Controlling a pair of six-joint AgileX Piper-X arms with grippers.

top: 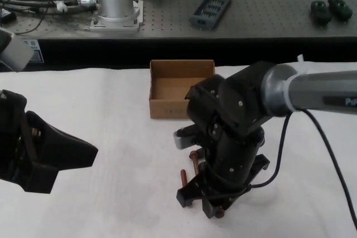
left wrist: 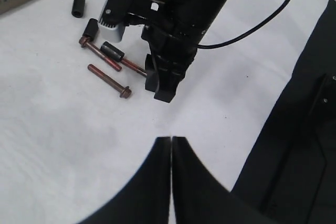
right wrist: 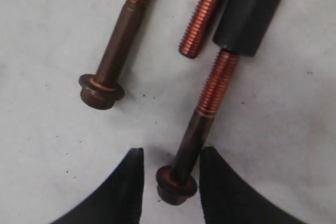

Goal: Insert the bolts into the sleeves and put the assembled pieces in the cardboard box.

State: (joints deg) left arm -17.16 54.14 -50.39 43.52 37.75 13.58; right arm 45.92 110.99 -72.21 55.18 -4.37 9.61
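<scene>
Right gripper (right wrist: 171, 151) is spread, straddling the head of a bolt (right wrist: 208, 107) without clamping it. Left gripper (left wrist: 171, 139) is clenched, empty.

Three bolts (left wrist: 109, 80), three sleeves (left wrist: 79, 6), one cardboard box (top: 167, 106).

Right gripper (right wrist: 170, 153) stands parted above the white-covered desk (right wrist: 47, 35), its 2 black fingers (right wrist: 113, 192) flanking the flanged head of a copper-coloured bolt (right wrist: 195, 129). Taking 12 o'clock as straight ahead of the fingertips, the bolt's shank runs toward 1 o'clock, where its threaded end meets a black sleeve (right wrist: 252, 14); whether it enters the sleeve cannot be told. A 2nd bolt (right wrist: 118, 40) lies at 11 o'clock, head nearest the gripper, apart from both fingers. The threaded tip of a 3rd bolt (right wrist: 202, 19) sits just beside the sleeve, between the other 2.
</scene>
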